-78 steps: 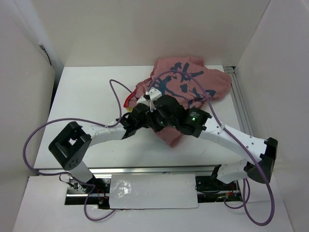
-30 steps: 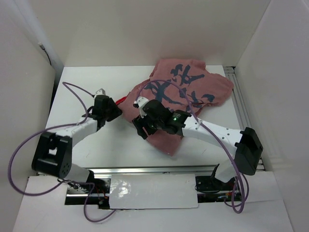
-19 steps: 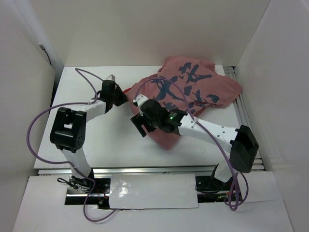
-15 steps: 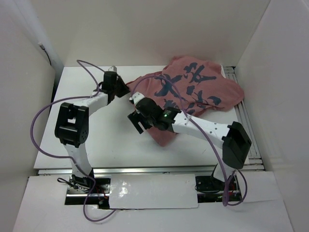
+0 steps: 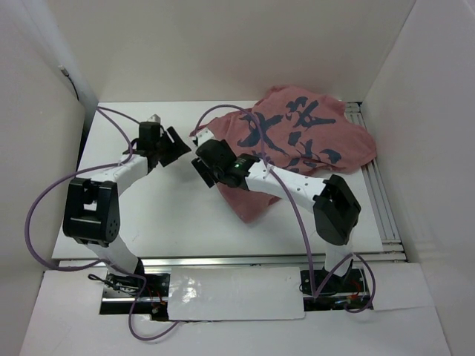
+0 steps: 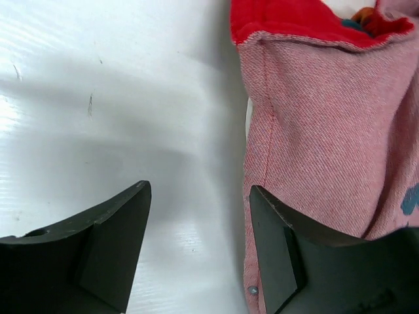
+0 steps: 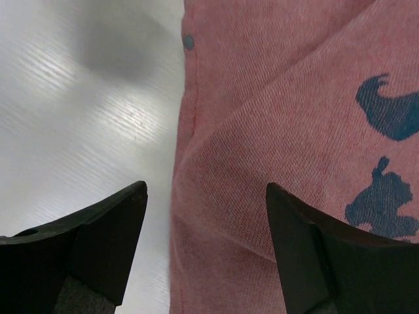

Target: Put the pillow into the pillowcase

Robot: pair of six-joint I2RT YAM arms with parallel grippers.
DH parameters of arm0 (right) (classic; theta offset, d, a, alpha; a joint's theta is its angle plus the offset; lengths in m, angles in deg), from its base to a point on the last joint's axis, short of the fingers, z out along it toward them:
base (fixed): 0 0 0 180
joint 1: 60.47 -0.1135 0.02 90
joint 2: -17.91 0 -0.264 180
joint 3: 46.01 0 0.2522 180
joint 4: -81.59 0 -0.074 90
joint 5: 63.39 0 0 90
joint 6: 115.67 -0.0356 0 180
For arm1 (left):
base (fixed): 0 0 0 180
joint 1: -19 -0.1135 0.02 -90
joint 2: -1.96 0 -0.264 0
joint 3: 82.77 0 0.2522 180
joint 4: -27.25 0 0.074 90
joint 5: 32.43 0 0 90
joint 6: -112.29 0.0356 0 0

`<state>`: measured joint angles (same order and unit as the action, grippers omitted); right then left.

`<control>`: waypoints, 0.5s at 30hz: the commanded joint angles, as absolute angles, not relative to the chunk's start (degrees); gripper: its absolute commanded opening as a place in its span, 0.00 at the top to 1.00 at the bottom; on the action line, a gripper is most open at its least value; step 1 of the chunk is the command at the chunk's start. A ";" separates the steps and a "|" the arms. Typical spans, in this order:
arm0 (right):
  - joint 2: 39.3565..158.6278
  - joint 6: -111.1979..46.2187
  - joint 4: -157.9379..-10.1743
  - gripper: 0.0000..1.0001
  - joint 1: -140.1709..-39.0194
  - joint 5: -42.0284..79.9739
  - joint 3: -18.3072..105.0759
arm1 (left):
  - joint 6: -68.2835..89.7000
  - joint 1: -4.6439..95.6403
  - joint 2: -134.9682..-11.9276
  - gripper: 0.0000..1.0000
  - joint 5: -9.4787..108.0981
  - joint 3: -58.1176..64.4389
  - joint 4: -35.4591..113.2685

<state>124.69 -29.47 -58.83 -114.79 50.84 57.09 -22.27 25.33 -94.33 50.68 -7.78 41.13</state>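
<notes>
The pillowcase [image 5: 300, 137] lies bunched at the back right of the table, dusty pink-red side up with dark blue printed shapes. The pillow is hidden from every view. My left gripper [image 5: 175, 144] stands open just left of the case's near-left edge. In the left wrist view the left gripper [image 6: 200, 190] has bare table between its fingers, the right finger [image 6: 281, 255] lies over the pillowcase [image 6: 314, 131] hem, and red lining [image 6: 288, 16] shows at the top. My right gripper [image 5: 203, 162] is open over that same edge. In the right wrist view the right gripper [image 7: 206, 190] straddles the pillowcase [image 7: 275, 131] hem, gripping nothing.
White walls box in the table [image 5: 133, 215] on three sides. A metal rail [image 5: 373, 185] runs along the right edge. Purple cables [image 5: 111, 119] loop over the table from both arms. A small snap button [image 7: 188, 42] sits on the hem.
My left gripper was shut at the case's left edge; it has let go, opened and drawn back to the left. The right arm has swung further back and left. The case shifted slightly.
</notes>
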 commanded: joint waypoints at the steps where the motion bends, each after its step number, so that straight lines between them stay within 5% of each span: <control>1: 122.07 -29.63 -60.66 0.20 -114.52 52.45 54.07 | -18.50 25.24 -91.56 0.26 48.97 -6.79 42.32; 15: 116.01 -42.63 -46.51 0.23 -116.10 62.47 40.45 | -17.43 29.09 -77.34 0.34 44.73 -24.98 38.89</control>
